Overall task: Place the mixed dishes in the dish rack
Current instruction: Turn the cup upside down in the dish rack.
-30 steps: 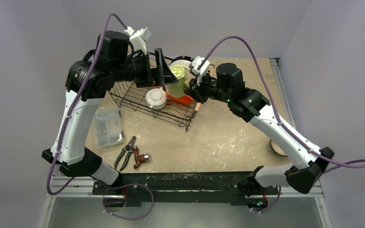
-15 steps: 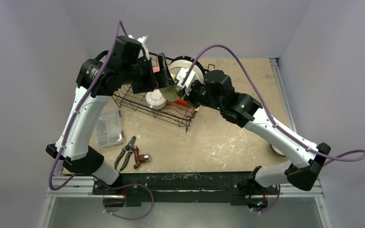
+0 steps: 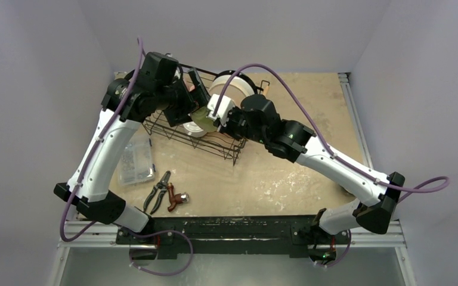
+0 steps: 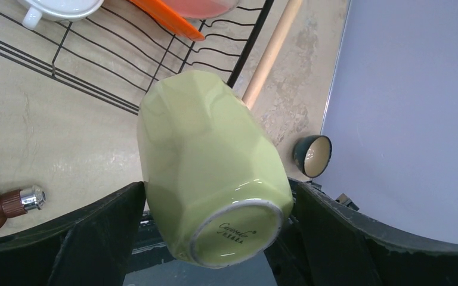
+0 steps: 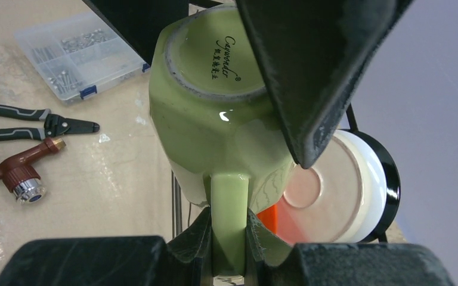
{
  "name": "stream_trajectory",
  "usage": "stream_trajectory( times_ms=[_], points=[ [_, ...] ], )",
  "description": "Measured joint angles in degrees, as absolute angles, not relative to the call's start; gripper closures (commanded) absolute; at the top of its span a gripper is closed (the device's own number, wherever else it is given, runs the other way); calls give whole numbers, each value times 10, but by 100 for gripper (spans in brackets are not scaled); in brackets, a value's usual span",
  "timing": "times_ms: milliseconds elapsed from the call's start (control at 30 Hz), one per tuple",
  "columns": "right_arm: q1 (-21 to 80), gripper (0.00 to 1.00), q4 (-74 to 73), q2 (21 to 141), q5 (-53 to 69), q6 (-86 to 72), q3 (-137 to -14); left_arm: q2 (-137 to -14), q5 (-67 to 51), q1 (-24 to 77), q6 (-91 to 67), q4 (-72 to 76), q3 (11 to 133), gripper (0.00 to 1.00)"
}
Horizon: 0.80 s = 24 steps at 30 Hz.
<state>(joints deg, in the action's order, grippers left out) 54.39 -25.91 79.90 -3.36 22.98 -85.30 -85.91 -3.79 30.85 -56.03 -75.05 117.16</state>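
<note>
Together the right gripper [image 5: 228, 241] pinches the handle of the yellow-green mug [image 5: 214, 119] while the left gripper [image 4: 214, 205] has the mug's base between its open fingers. The mug hangs tilted over the dish rack [image 4: 125, 65], where a cream plate [image 5: 334, 190] stands on edge. A small dark bowl [image 4: 312, 156] sits on the table [image 4: 65, 137], well apart from the rack.
</note>
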Motion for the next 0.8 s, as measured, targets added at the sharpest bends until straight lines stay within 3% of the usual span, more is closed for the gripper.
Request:
stream_trajectory(
  times_ms=[300,667,800],
  points=[
    [554,100,-253,812,-55,232,-857,-862,-13,309,-580,-742,1162,17],
    [569,100,-256,820,-86,242,-857,-860,-9,311,-605,-723,1122,8],
    [573,100,-251,820,-93,248,-857,-860,-8,312,-607,-722,1117,18]
  ],
)
